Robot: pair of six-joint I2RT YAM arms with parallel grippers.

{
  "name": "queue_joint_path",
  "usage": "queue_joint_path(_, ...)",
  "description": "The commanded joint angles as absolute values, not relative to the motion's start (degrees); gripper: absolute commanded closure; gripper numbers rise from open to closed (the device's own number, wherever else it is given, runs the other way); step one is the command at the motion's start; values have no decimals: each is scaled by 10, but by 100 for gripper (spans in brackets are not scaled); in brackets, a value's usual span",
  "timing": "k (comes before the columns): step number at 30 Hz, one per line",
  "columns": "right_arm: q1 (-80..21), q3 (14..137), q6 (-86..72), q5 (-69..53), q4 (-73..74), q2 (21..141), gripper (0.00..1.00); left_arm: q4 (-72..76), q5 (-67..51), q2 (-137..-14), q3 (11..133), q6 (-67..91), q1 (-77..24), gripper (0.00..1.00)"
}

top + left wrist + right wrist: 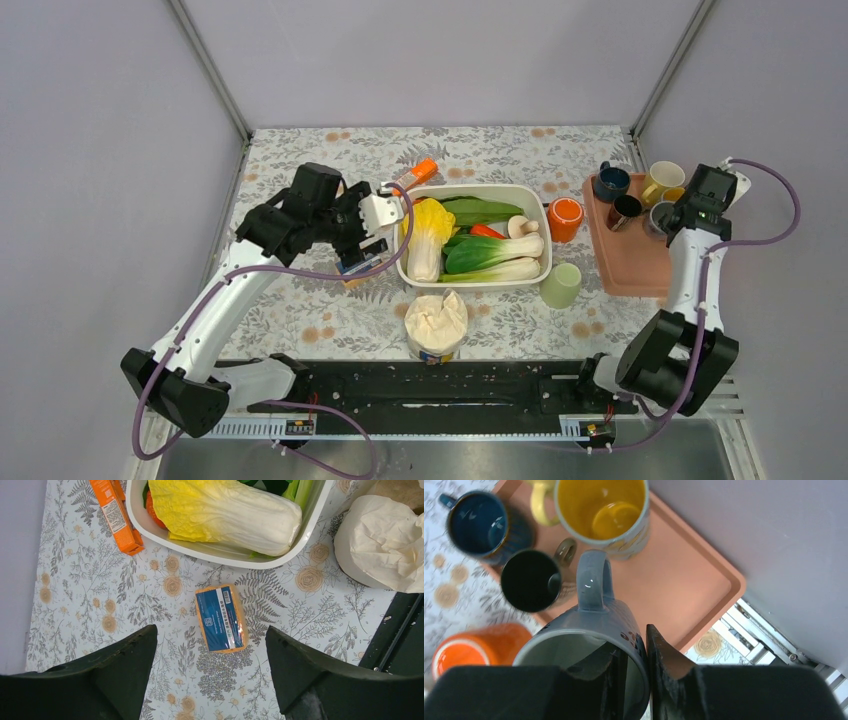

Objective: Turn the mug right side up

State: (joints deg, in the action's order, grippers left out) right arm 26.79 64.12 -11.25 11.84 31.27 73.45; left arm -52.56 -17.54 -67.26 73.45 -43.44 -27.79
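From the top view, the left end effector (362, 252) hangs over the counter (300, 310) left of the white tub (475, 283) of vegetables, far from any mug. The right end effector (672, 216) is above the mugs at the far end of the salmon tray (640, 268), at the grey mug (660, 219).

In the left wrist view, the left end effector (211, 635) has its jaws spread wide and grips nothing. A blue-labelled packet (221, 618) lies on the counter below the gap, untouched.

In the right wrist view, the right end effector (636, 652) is clamped on the rim wall of the grey mug (594, 625), with one finger inside and one outside. The mug's mouth faces up towards the camera and its handle points away. It is held over the far end of the tray (684, 590), beside the black mug (529, 580), yellow mug (599, 505) and navy mug (476, 522).

Judging by that upward mouth, the turning itself looks done. What seems left is to settle the mug on the tray and then let go.
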Motion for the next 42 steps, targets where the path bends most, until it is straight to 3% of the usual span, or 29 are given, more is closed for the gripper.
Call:
queue_joint_path(1,281,633,-143,183,192,754,100,-502,-190,-669,732,-430,-272,17)
queue_joint_path(15,340,545,-169,230,92,807,100,-506,-196,-681,735,-437,-266,17)
queue_joint_path(42,344,645,-156,185,85,967,100,-512,-204,-726,771,-441,-248,18)
